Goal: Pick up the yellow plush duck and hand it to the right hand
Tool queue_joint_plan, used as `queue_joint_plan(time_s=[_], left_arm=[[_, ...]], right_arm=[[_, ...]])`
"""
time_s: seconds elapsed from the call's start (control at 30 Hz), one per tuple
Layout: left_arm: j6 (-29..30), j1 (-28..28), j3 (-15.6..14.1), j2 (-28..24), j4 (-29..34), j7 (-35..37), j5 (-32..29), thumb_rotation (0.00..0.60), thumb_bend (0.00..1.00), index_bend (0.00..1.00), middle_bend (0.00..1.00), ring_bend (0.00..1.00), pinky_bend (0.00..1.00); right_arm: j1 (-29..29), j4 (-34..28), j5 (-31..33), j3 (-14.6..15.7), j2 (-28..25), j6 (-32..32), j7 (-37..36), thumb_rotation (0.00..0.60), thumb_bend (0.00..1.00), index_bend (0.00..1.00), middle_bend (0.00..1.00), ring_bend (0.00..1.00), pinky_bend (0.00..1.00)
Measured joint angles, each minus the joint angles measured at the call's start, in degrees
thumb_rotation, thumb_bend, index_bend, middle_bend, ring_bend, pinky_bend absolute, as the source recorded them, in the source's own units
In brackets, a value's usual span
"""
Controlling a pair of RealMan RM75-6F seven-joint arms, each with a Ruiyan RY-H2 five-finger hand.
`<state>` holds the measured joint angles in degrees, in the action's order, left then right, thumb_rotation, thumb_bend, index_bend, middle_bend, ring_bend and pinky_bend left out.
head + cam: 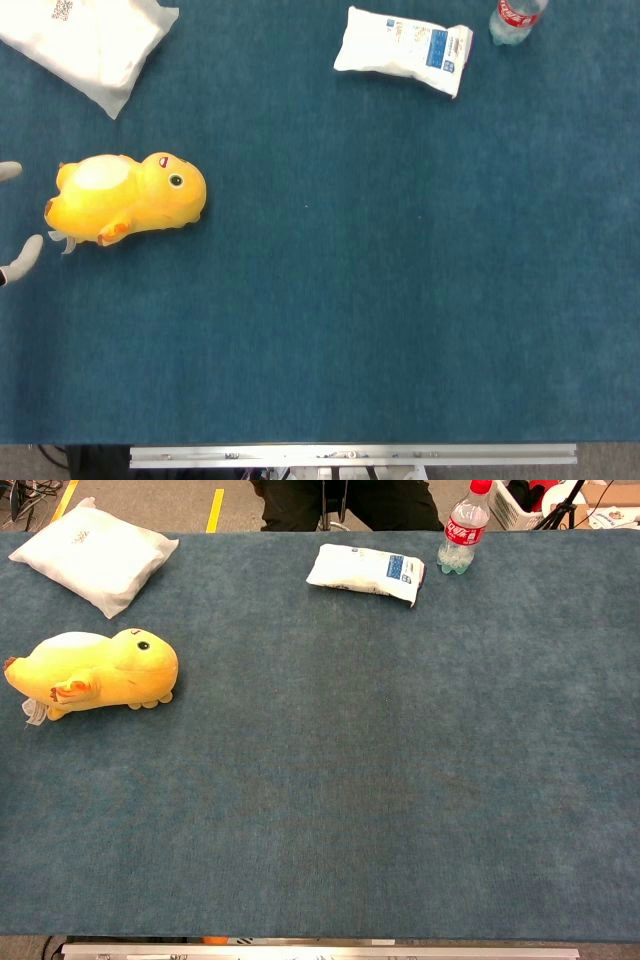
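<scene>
The yellow plush duck (pixel 128 198) lies on its side at the left of the blue table, head toward the right; the chest view also shows the duck (pixel 95 672). Only two pale fingertips of my left hand (pixel 22 258) show at the left edge of the head view, spread apart just behind the duck's tail. One fingertip (pixel 8 171) is above the tail and the other below it, near the white tag. They hold nothing. The chest view shows no hand. My right hand is out of both views.
A white pillow-like bag (pixel 90 40) lies at the far left corner. A white packet with a blue label (pixel 402 48) and a plastic bottle with a red label (pixel 462 528) stand at the far edge, a little right of the middle. The blue table cloth (pixel 400 300) covers the table.
</scene>
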<state>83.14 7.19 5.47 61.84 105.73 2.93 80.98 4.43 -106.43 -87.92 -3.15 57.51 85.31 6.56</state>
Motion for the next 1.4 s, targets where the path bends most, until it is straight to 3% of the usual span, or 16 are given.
queue_joint_plan(time_s=[0.33, 0.6, 0.8, 1.03, 1.4], left_arm=[[-1.16, 0.56, -0.19, -0.55, 0.11, -0.58, 0.14, 0.6, 0.25, 0.25, 0.15, 0.07, 0.11], [-6.6, 2.49, -1.09, -3.74, 0.8, -1.56, -0.29, 0.6, 0.25, 0.11, 0.08, 0.03, 0.11], [-14.45, 6.66, -1.1, -4.6, 0.27, -2.7, -1.46, 0.6, 0.21, 0.02, 0.01, 0.0, 0.11], [-23.35, 12.16, -0.6, -3.51, -1.62, -5.4, -7.08, 0.6, 0.19, 0.0, 0.0, 0.0, 0.11], [-29.0, 16.61, -0.63, 2.52, -7.79, -12.44, -16.57, 0.6, 0.19, 0.0, 0.0, 0.0, 0.11]], right_arm=[[0.33, 0.03, -0.1, -0.64, -0.15, 0.21, -0.33, 0.6, 0.18, 0.4, 0.45, 0.35, 0.41], [0.31, 0.0, 0.84, -2.22, -1.03, 1.7, -1.48, 0.6, 0.18, 0.4, 0.45, 0.35, 0.42], [0.48, -0.26, 1.08, -3.21, -2.18, 2.41, -1.34, 0.6, 0.18, 0.4, 0.45, 0.35, 0.42], [0.19, -0.26, 0.98, -2.97, -2.36, 2.61, -1.71, 0.6, 0.18, 0.4, 0.45, 0.35, 0.42], [-0.18, -0.31, 0.96, -2.42, -3.4, 2.17, -3.61, 0.6, 0.18, 0.4, 0.45, 0.35, 0.42]])
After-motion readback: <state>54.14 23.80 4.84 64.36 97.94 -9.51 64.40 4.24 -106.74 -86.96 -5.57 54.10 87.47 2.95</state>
